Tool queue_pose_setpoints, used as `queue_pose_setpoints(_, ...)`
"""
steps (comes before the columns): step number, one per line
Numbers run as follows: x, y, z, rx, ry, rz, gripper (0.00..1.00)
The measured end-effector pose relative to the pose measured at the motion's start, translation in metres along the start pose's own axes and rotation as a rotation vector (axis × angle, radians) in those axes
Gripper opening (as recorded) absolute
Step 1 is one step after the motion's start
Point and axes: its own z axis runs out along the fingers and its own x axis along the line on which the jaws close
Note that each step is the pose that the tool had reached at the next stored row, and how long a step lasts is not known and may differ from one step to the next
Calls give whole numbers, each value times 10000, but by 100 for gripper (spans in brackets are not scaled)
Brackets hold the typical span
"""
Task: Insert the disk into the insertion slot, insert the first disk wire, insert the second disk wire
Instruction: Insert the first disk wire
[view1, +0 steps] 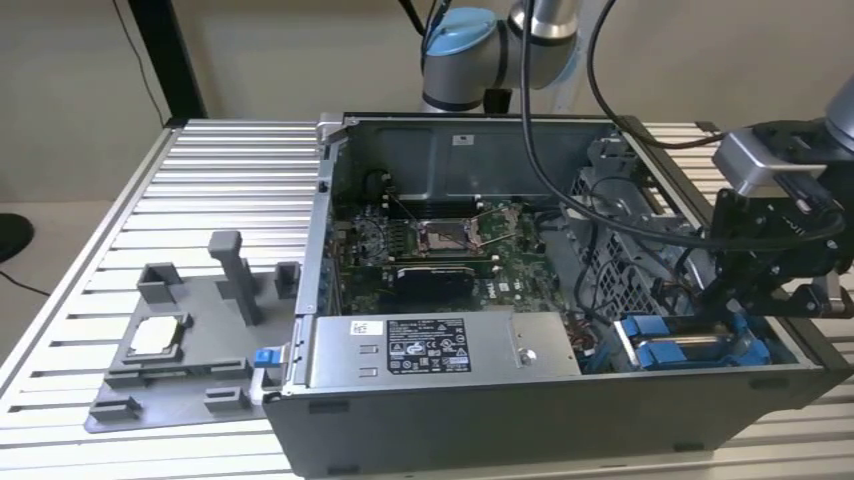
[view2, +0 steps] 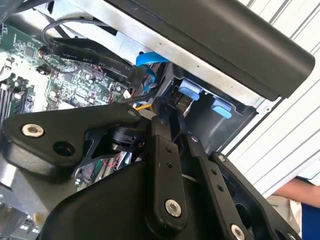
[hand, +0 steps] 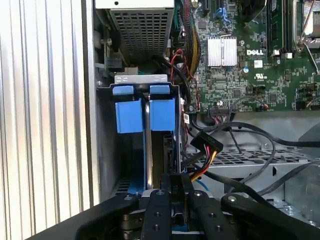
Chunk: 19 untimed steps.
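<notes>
Disk (hand: 162, 115) looks seated in the insertion slot (hand: 105, 150). Your gripper (hand: 176, 176) sits at its exposed end, fingers (hand: 159, 210) pinched together. Wire connector (hand: 207, 145) hangs free; both wires seem left.

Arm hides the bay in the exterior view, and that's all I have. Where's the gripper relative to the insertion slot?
Observer: First wrist view: the gripper sits close to the insertion slot, in line with the blue tab nearer the motherboard.
Operator: Wires?
Observer: A black connector with red and yellow leads lies beside the slot wall.
Operator: Anyone close?
Observer: Second wrist view: a person's arm just past the case.
</notes>
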Motion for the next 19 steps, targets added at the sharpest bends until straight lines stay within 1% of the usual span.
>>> queue_pose_setpoints(8,2,-1,39,61,-10,-16,0)
queue_pose_setpoints(10,2,-2,48,66,-14,-17,0)
queue_pose_setpoints(14,3,-4,90,77,-3,-17,0)
queue_pose_setpoints(19,4,-5,98,77,-17,-17,0)
